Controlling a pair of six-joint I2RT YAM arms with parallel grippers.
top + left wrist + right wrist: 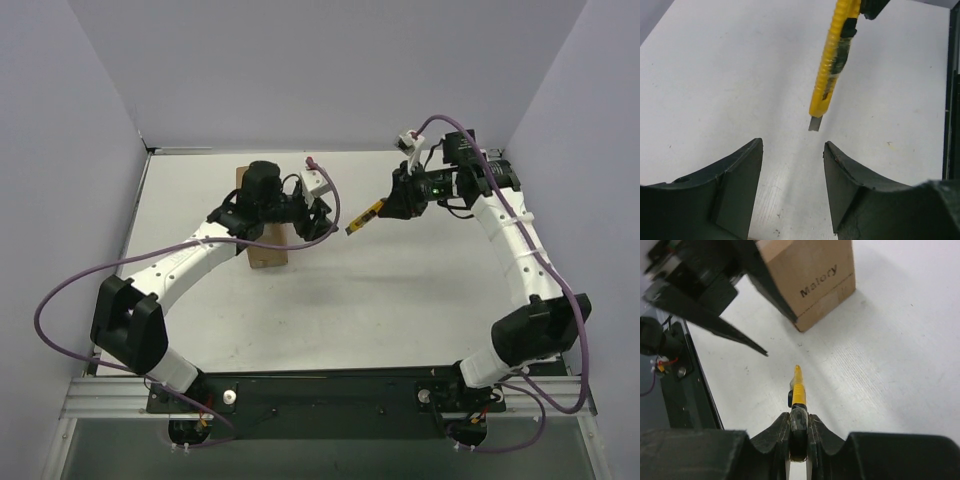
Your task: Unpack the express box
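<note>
The express box (266, 253), a brown cardboard carton printed "Malory" (812, 275), stands left of centre, mostly hidden under my left wrist in the top view. My left gripper (322, 220) hangs just right of the box, open (792, 145) with nothing between its fingers. My right gripper (388, 208) is shut (798, 422) on the rear of a yellow-and-black utility knife (362, 219). The knife (832, 65) points at the left gripper, and its short blade tip (815, 123) sits just ahead of the open fingers, above the table.
The white table (400, 300) is walled by pale panels at the back and sides. Purple cables loop from both arms. A black base rail (330, 390) runs along the near edge.
</note>
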